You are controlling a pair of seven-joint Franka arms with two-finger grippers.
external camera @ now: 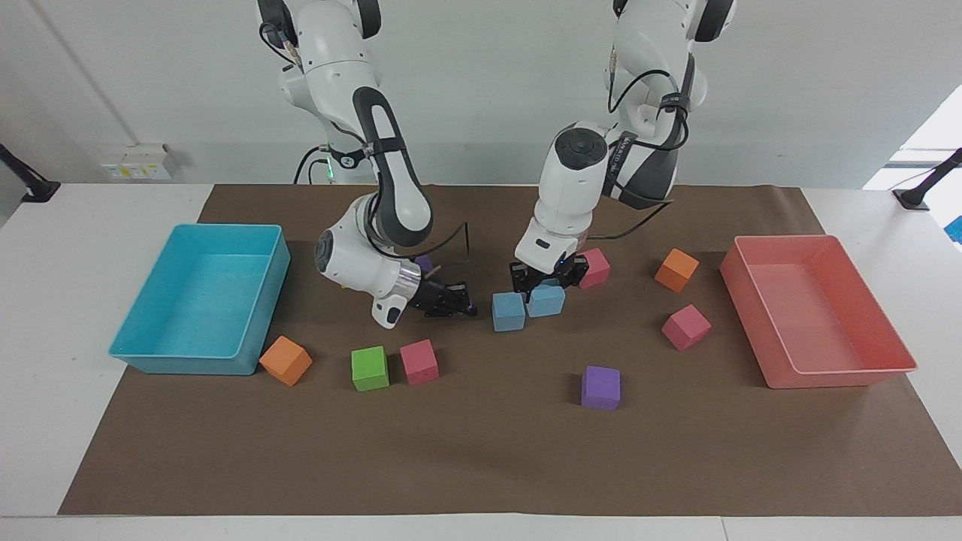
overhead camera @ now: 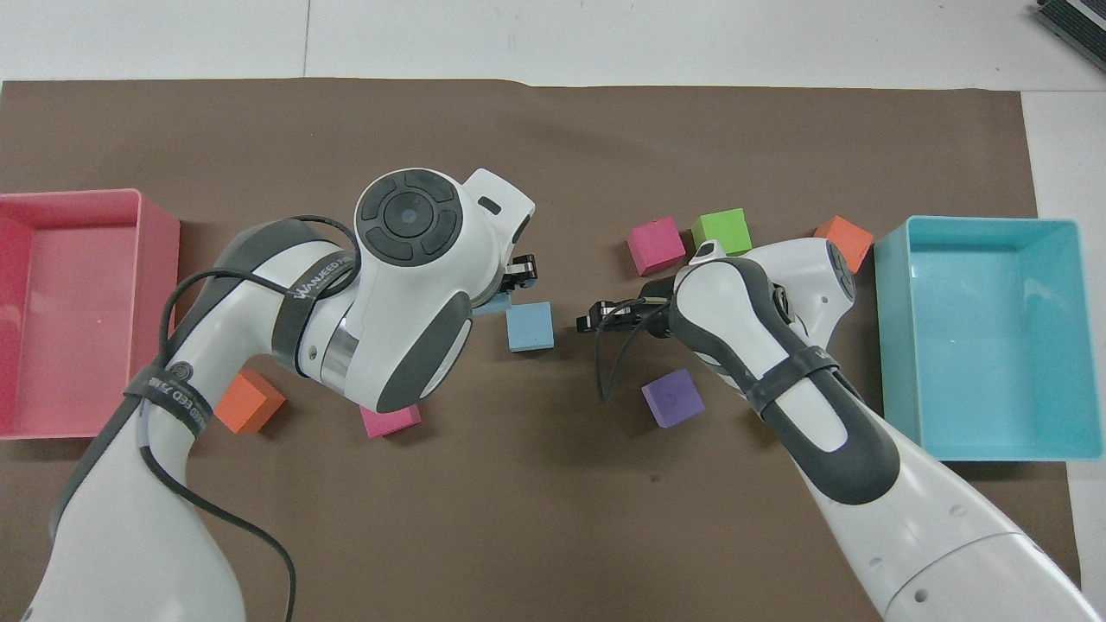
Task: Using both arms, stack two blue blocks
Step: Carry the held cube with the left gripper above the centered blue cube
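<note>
Turquoise tray (external camera: 150,342): sits at the right arm's end of the desk (external camera: 90,225), on the brown paper mat (external camera: 481,458).
Orange cube (external camera: 285,360): tilted, just beside the tray's corner, farther from the robots than most of the tray.
Green cube (external camera: 370,368) and pink cube (external camera: 418,361): side by side, a small gap between them.
Right gripper (external camera: 458,304): low over the mat, pointing sideways at the resting block; fingertips pressed together with nothing between them; it stops just short of the block. The right arm waits here.
Small purple cube (external camera: 425,264): partly hidden by the right arm's wrist, nearer to the robots than the right gripper.
Resting blue block (external camera: 508,311): flat on the mat near the middle of the desk.
Carried blue block (external camera: 546,300): pinched in the left gripper (external camera: 546,282), lifted high, not touching the resting block.
Left gripper: clamped on the carried block from above.
Second pink cube (external camera: 596,267): just beside the left gripper, nearer the robots.
Large purple cube (external camera: 600,387): alone, farther from the robots.
Second orange cube (external camera: 676,270) and third pink cube (external camera: 685,327): near the pink tray (external camera: 842,376).
Pink tray: at the left arm's end.
</note>
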